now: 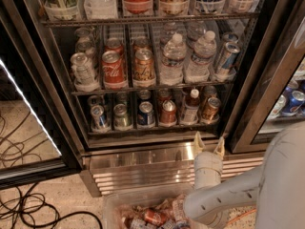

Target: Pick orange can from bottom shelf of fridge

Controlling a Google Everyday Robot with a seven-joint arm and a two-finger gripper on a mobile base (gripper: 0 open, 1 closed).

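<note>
Inside the fridge (143, 168), the orange can (209, 109) sits at the bottom shelf's (152, 127) right end, while the gripper (208, 142) hovers just below, its 2 fingers spread and empty, apparently to straddle it.

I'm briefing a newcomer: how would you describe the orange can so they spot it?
In the fridge, take the bottom shelf. The orange can is its rightmost, above the gripper, beside a small bottle; amber, unlike the redder can further left.
</note>
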